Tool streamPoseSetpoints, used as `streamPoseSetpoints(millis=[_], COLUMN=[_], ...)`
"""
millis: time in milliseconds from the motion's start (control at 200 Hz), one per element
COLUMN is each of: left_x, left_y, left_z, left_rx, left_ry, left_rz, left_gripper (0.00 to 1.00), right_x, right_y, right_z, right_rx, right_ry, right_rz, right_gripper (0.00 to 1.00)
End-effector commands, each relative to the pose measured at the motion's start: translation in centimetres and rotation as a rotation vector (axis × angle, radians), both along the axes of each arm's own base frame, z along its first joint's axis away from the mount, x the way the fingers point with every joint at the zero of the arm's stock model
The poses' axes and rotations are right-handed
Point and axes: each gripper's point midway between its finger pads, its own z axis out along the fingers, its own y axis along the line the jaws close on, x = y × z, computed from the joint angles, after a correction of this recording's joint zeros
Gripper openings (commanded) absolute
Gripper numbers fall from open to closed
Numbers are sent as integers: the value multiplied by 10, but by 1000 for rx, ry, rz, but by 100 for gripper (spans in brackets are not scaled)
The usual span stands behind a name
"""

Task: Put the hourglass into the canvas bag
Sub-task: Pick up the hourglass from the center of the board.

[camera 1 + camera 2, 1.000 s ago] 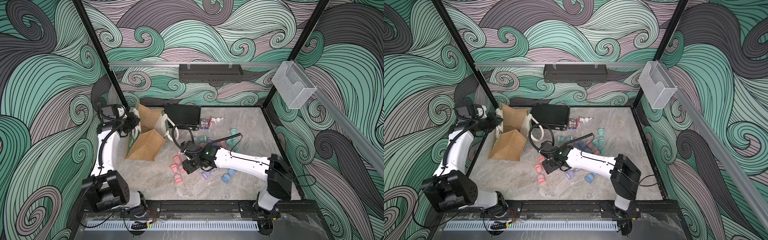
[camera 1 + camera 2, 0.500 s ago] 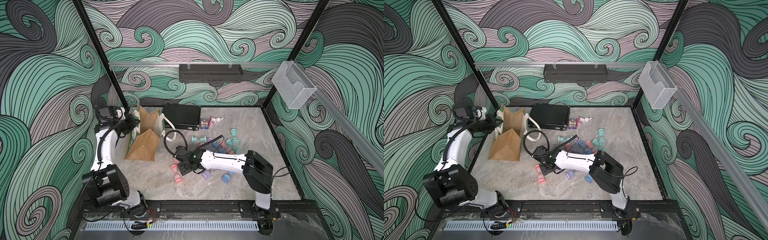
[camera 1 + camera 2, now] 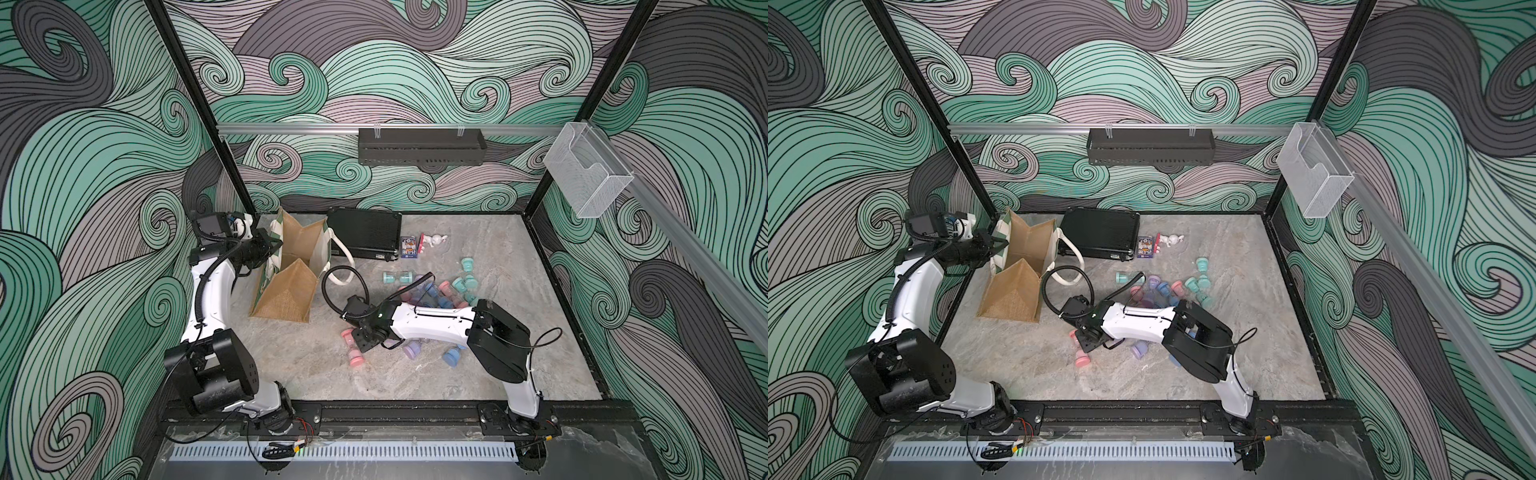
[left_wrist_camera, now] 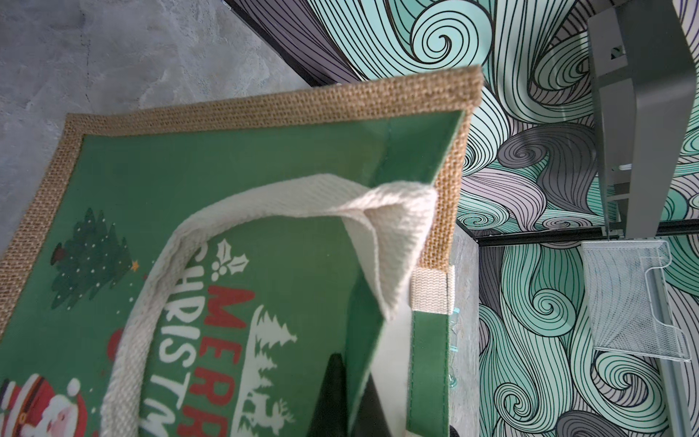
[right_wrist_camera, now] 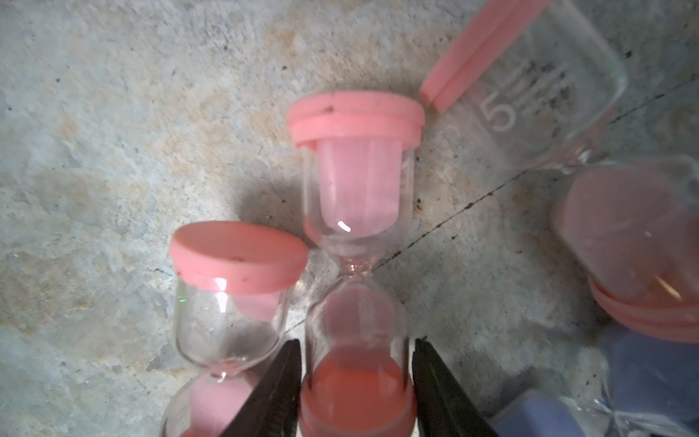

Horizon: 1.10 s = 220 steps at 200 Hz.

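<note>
The canvas bag (image 3: 286, 270) (image 3: 1017, 274) stands upright at the back left with its mouth open, tan burlap with a green printed panel (image 4: 227, 181) and cream handles. My left gripper (image 3: 272, 243) (image 4: 353, 401) is shut on the bag's top edge, one dark finger on each side of the green wall. A pink hourglass (image 5: 357, 227) lies on the stone floor. My right gripper (image 5: 357, 382) (image 3: 359, 338) is closing on its lower bulb, with one black finger on each side of the glass. Two more pink hourglasses (image 5: 230, 287) lie close on either side of it.
A flat black case (image 3: 365, 239) lies to the right of the bag, with a small card box (image 3: 408, 247) and a white rabbit figure (image 3: 434, 240) beside it. Several teal, blue and purple hourglasses (image 3: 461, 286) are heaped behind the right arm. A wire mesh bin (image 3: 586, 174) hangs on the right wall.
My right gripper has moved left over the pink hourglasses and is closing on one of them. The right arm's elbow has swung in. The left gripper still holds the bag.
</note>
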Motion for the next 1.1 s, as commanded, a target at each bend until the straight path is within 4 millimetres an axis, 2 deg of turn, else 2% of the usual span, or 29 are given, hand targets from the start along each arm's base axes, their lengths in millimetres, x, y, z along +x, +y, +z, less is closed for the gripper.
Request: streamPoseSetpoints(millis=[0,105,250,420,710,961,1096], left_x=[-2,-2,-1,0,4,6,9], left_y=[-7,-9,-10,-13,-18,-25,-35], left_z=[15,15,18,23,28,31,34], left_rx=[-15,-19,-20,-29,-43,-34,-40], left_ry=[-44,-45,-57,-75,-94,-104,-116], left_rz=[-44,-52,-68,-87,-108,-141,-169], left_gripper=[0,0,0,0,0,0,0], right_x=[4,3,5,5,12,33,48], right_y=[0,0,-4,-15,-45,-74,-69], right_z=[-4,-1,16,45,94,154,196], right_rx=[-24,-20,-2,38,136,234,272], right_ry=[-31,-34,-67,-113,-174,-259,-347], right_rz=[12,22,28,34,-21,-94,-68], right_gripper=[42,34,30,28,25,22,22])
